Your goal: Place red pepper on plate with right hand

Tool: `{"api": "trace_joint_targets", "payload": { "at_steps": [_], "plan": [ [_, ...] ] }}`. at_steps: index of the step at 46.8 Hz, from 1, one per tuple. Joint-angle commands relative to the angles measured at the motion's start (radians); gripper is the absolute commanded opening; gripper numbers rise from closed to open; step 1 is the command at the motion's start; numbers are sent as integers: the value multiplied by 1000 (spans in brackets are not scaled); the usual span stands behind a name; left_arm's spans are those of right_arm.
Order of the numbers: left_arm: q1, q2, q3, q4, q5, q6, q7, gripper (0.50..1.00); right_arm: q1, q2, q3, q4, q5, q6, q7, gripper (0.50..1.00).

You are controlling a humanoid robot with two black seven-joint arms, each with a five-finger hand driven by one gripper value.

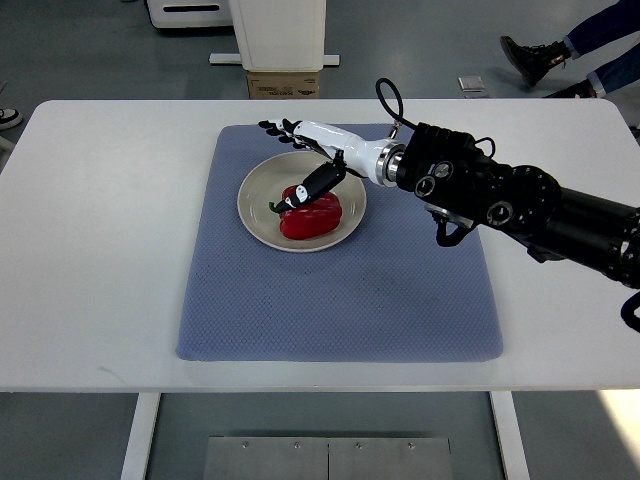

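From above, we see the red pepper [311,217] lying on the cream plate [258,193], which sits on a blue mat [340,300] on the white counter [100,250]. Our right hand [312,152] hovers over the plate's far rim, fingers spread, thumb touching the pepper's top. A cardboard box [284,85] stands beyond the counter.
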Motion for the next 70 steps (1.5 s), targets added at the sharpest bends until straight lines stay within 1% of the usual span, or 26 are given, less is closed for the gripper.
{"api": "trace_joint_targets", "payload": {
  "at_steps": [1,12,18,32,36,43,52,62,65,70],
  "plan": [
    [0,0,0,0,1,-1,0,1000,-35,-26,81,0,0,0,-8,1000],
    [0,0,0,0,0,0,0,1000,-125,-37,288,-13,0,-8,-25,1000],
    [0,0,0,0,1,0,0,1000,-153,-45,380,-16,0,-11,-31,1000],
    [0,0,0,0,0,0,0,1000,-216,-46,592,-63,0,-13,-31,1000],
    [0,0,0,0,0,0,0,1000,-246,-60,655,-63,0,-13,-31,1000],
    [0,0,0,0,0,0,0,1000,-268,-97,684,-57,1,-11,-33,1000],
    [0,0,0,0,0,0,0,1000,-296,-111,698,-63,3,-11,-30,1000],
    [0,0,0,0,0,0,0,1000,-323,-105,795,-74,4,-10,-26,1000],
    [0,0,0,0,0,-1,0,1000,-340,-100,839,-72,18,3,-30,1000],
    [0,0,0,0,1,0,0,1000,-352,-70,896,-71,73,1,-28,1000]
  ]
}}
